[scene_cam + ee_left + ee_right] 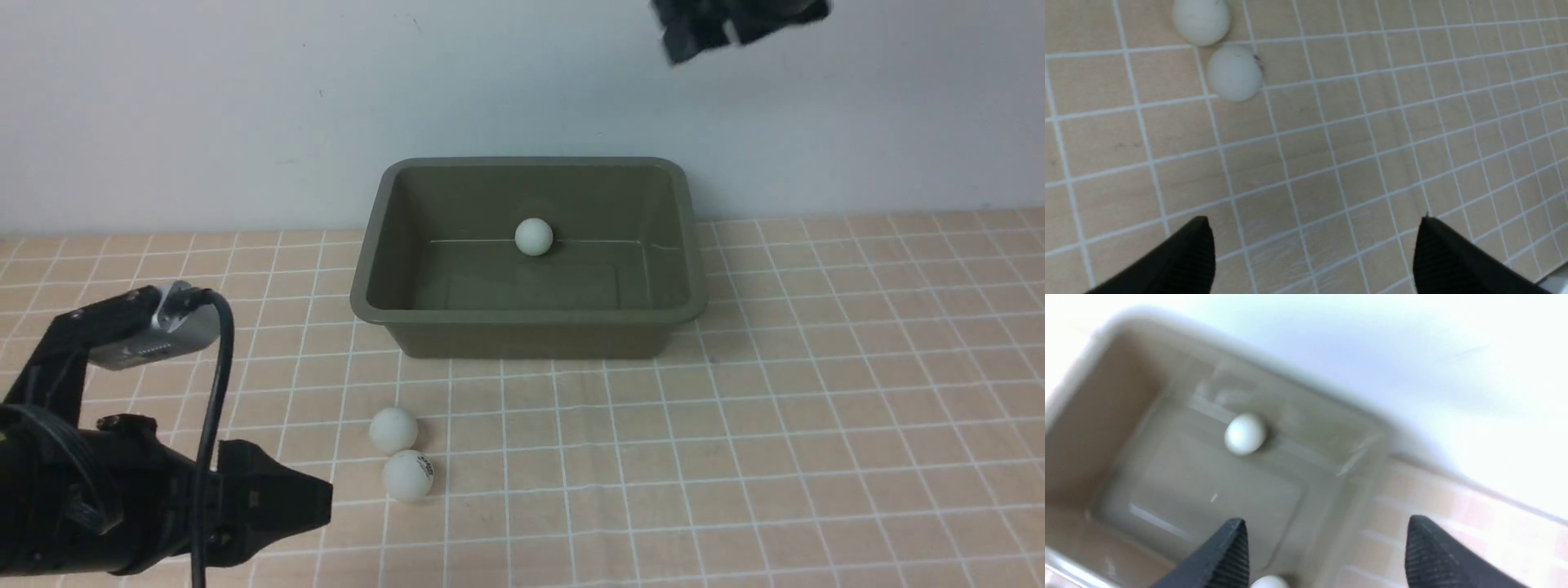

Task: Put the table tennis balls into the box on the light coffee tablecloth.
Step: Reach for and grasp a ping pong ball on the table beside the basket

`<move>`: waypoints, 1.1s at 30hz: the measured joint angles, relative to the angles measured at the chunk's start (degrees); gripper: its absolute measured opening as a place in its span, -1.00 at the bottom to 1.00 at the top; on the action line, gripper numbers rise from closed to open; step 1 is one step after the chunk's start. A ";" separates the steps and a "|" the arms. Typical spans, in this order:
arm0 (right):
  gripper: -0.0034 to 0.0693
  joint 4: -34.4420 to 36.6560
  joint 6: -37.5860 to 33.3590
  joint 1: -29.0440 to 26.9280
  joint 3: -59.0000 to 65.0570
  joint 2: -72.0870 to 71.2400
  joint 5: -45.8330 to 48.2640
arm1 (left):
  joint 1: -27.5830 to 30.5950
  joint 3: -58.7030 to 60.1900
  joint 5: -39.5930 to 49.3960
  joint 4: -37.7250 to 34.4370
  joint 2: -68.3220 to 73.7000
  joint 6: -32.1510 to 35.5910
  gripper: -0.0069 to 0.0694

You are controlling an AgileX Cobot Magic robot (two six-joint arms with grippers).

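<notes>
- My left gripper (1313, 218) is released: jaws spread wide, with only the light coffee tablecloth (1331, 163) between them.
- Two table tennis balls lie on the cloth just ahead of my left fingertips, off to the side nearer the middle of the table.
- The printed ball (407, 475) is the closer one. The plain ball (393, 429) sits just beyond it, touching it or nearly so.
- Bare cloth surrounds that pair on every side, and an open strip separates them from the near wall of the box (531, 336).
- The box stands well ahead of my left gripper. Its far rim is close to the white wall (245, 98).
- My right gripper (1325, 519) is released as well, jaws apart and holding nothing. It hangs high above the box's far right corner.
- Below it, the far ball (1245, 433) rests on the box floor along the crease at the far wall, about midway along its length.
- A fourth ball (1269, 582) shows close beside one right finger (1224, 555). The picture is blurred, and I cannot tell whether this ball rests on the floor.
</notes>
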 joint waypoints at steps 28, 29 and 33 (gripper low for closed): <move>0.38 -0.83 -0.94 -10.60 30.65 -38.90 1.67 | -30.73 -16.75 -12.35 32.48 23.53 -27.91 0.32; 0.38 -0.83 -0.94 -10.60 30.77 -38.90 1.67 | -30.73 -17.19 -12.25 35.29 24.06 -31.46 0.32; 0.38 -0.83 -0.94 -10.60 30.82 -38.90 1.67 | -30.73 -19.16 -10.61 45.97 26.47 -45.20 0.32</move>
